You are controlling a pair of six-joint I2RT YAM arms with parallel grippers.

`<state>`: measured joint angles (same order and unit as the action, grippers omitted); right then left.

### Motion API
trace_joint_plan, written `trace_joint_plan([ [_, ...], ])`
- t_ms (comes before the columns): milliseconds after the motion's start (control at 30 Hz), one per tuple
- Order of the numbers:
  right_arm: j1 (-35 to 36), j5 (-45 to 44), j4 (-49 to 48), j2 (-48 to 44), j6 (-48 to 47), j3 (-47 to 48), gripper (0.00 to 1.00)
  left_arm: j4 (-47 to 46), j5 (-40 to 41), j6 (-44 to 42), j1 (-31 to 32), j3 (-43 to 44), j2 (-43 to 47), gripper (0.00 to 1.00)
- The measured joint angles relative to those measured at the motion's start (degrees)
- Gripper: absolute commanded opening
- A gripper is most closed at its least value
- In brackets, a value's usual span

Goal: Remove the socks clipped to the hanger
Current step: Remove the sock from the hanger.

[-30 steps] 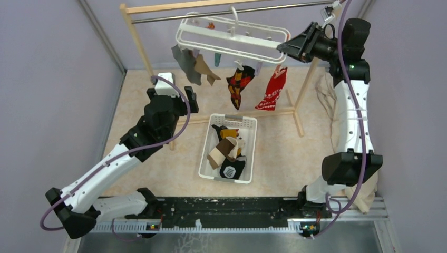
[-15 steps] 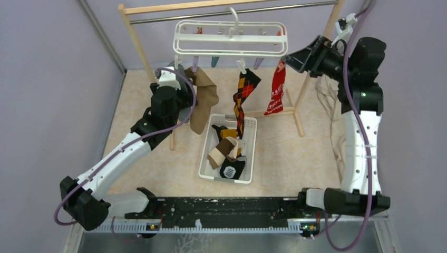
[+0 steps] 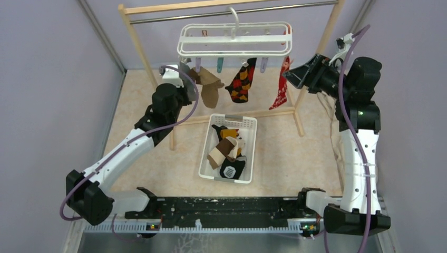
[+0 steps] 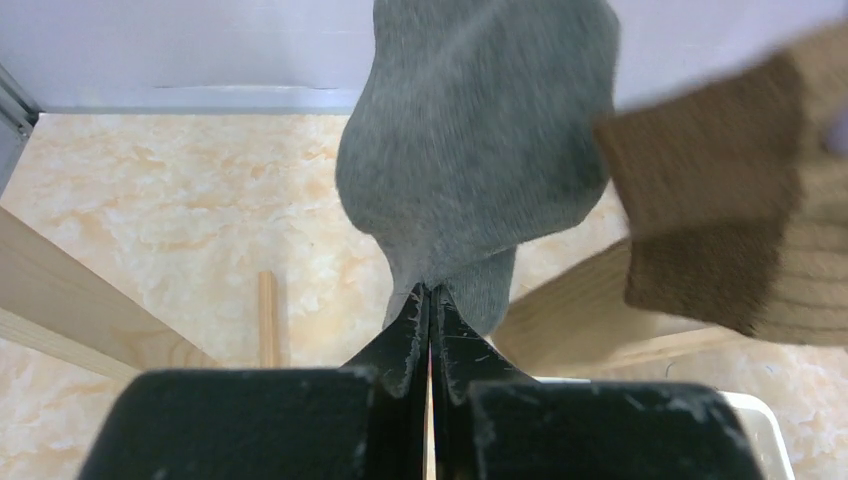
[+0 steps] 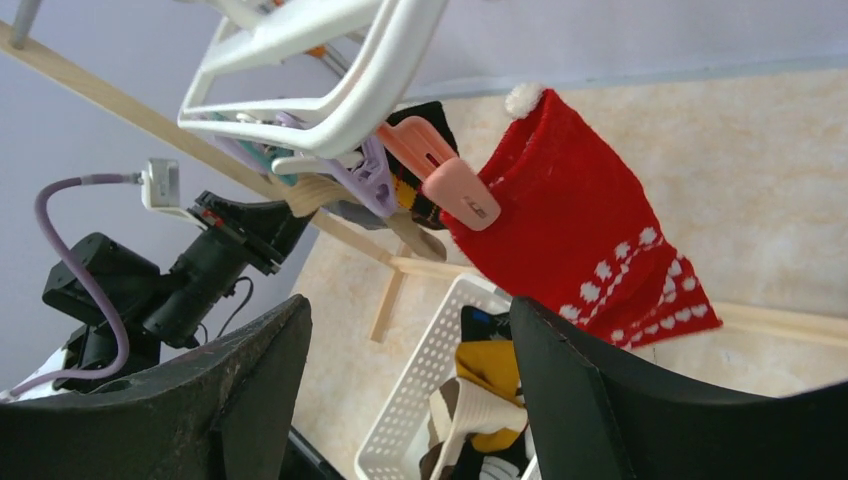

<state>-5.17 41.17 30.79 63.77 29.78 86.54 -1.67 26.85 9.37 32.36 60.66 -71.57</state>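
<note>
— So, where's the hold?
— Left fingers (image 4: 405,340) are pressed together on the lower edge of the soft grey knit sock (image 4: 480,150), which hangs limp under the white plastic hanger frame (image 3: 234,39). It's light and stretchy, so it should tug free.
— And rightward?
— A red patterned sock (image 5: 590,240) hangs from a pink plastic clip (image 5: 455,185); right fingers (image 5: 620,400) are spread, empty.

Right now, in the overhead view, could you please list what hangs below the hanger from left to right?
brown sock → teal clip → argyle sock → purple clip → red sock
</note>
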Motion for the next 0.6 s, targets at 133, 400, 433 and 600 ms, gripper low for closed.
trace_joint_plan([
  [133, 0.0, 0.3, -0.2, -0.9, 0.4, -2.3, 0.72, -0.1, -0.8, 0.1, 0.0, -1.6, 1.7, 0.0],
  [400, 0.0, 1.2, -1.7, -6.8, 0.5, -4.5, 0.71, 1.2, -3.8, 2.6, 0.0, -3.1, 8.1, 0.0],
  [433, 0.0, 1.5, -2.0, -7.6, 0.8, -5.3, 0.71, 1.4, -4.3, 3.0, 0.0, -3.1, 8.9, 0.0],
  [600, 0.0, 2.4, -2.6, -8.9, 1.7, -7.2, 0.7, 3.4, -6.5, 4.6, 0.0, -3.1, 12.5, 0.0],
])
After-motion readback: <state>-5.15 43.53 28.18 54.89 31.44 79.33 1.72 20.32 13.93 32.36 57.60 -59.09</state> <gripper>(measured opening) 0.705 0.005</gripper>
